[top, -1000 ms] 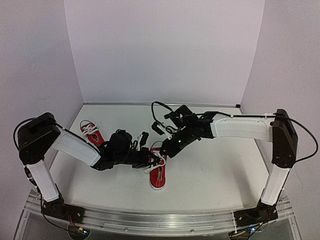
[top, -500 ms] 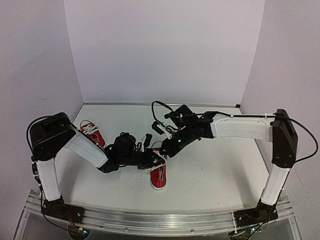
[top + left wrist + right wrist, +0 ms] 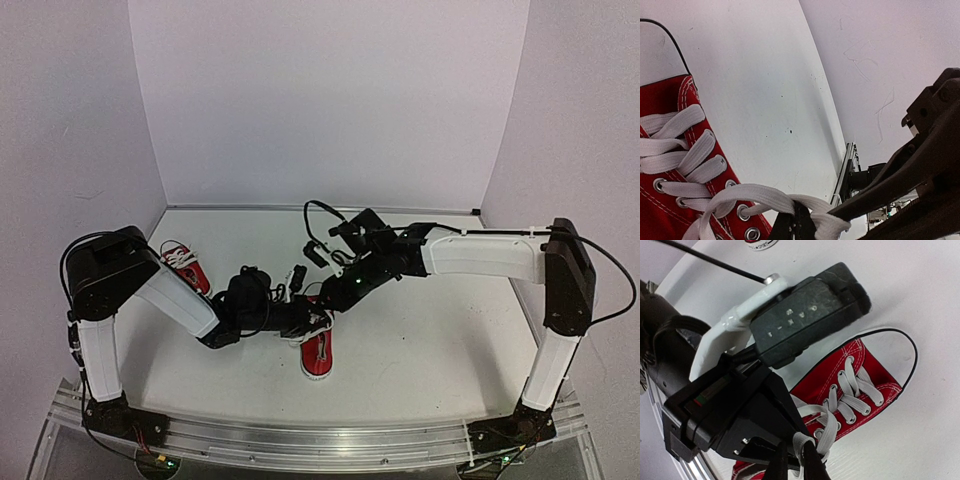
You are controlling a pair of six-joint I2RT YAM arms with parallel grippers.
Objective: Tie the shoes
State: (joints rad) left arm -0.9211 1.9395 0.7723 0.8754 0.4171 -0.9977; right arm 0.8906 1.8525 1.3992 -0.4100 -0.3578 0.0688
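Tabletop (image 3: 430, 330): left gripper (image 3: 799, 224), right gripper (image 3: 793, 460) low, pinching laces (image 3: 765, 196).

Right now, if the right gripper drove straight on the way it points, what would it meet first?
The lace pinched in the right gripper, then almost at once the left gripper, which sits over the shoe. Depth there is hard to judge.

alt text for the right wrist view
The right fingers pinch a white lace of a red sneaker lying on a white table. The left arm's black wrist fills the frame above it.
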